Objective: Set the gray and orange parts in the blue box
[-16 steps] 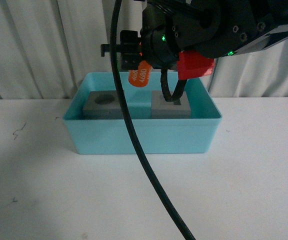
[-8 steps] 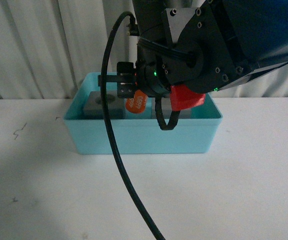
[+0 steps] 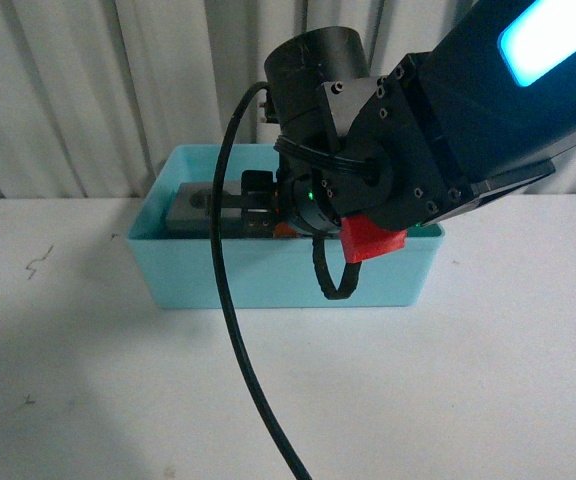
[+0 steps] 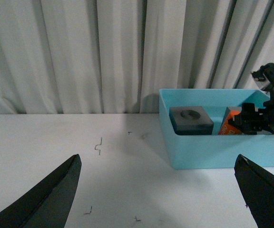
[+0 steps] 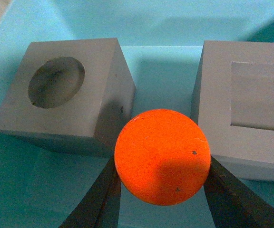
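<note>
My right hand (image 5: 161, 183) pinches the cylinder (image 5: 162, 156), one finger (image 5: 96, 197) on each curved flank, its round orange end face toward the wrist camera. From the left wrist view, hand and cylinder sit inside the box (image 3: 268, 270), low between the two cubes. The round-recess cube (image 5: 63, 95) lies just beside the cylinder on one side, the square-recess cube (image 5: 244, 121) just beside it on the other; I cannot tell whether the cylinder touches either cube or the box floor.

Handling judgement: the cylinder looks rigid, smooth and light. A curved wall between flat fingers gives narrow contact, so it may roll or twist on release. Best hold is across the widest part of the barrel, as now. The cubes look matte, stiff and heavier; their flat opposite faces would take a hold well.

My left hand (image 4: 161, 199) is spread wide, holding nothing, above the bare tabletop (image 4: 80, 166), well apart from the box.

Both cubes rest in the box; only the cylinder's release appears to remain.
</note>
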Robot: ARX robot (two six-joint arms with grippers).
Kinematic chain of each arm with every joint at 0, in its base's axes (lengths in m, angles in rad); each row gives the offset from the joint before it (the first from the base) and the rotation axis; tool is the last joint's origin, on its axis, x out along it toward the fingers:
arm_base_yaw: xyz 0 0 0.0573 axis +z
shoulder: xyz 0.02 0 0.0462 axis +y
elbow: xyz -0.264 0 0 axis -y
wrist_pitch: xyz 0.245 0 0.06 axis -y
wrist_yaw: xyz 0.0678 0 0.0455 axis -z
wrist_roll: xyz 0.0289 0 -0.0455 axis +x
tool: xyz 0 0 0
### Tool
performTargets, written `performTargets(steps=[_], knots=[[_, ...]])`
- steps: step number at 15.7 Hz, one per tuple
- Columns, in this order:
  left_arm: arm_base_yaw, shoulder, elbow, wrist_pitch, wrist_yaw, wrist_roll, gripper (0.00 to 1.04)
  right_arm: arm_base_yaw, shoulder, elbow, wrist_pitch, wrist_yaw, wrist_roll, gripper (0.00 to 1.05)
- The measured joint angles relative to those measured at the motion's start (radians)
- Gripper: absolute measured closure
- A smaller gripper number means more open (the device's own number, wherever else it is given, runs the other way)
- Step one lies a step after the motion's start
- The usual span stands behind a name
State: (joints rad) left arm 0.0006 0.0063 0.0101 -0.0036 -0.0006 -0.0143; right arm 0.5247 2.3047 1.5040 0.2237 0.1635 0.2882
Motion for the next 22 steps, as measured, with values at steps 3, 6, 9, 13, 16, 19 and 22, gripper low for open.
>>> performTargets(steps=[3, 6, 9, 13, 16, 19, 22], knots=[[0.0, 0.0, 0.0, 0.0, 0.0, 0.0, 0.07, -0.001, 0.007, 0.01, -0.01, 0.0, 0.004, 0.61], [0.0, 0.0, 0.0, 0.0, 0.0, 0.0, 0.07, -0.001, 0.014, 0.021, -0.014, -0.003, 0.007, 0.61], [0.0, 0.0, 0.0, 0.0, 0.0, 0.0, 0.07, -0.001, 0.017, 0.021, -0.014, -0.004, 0.007, 0.61], [0.0, 0.0, 0.0, 0.0, 0.0, 0.0, 0.07, -0.001, 0.017, 0.022, -0.014, -0.005, 0.007, 0.6], [0.0, 0.0, 0.0, 0.0, 0.0, 0.0, 0.07, -0.001, 0.017, 0.023, -0.012, -0.013, 0.006, 0.26], [0.0, 0.0, 0.0, 0.0, 0.0, 0.0, 0.07, -0.002, 0.003, 0.01, 0.029, -0.015, 0.006, 0.07], [0.0, 0.0, 0.0, 0.0, 0.0, 0.0, 0.07, -0.022, -0.202, -0.135, 0.122, -0.042, -0.035, 0.06]])
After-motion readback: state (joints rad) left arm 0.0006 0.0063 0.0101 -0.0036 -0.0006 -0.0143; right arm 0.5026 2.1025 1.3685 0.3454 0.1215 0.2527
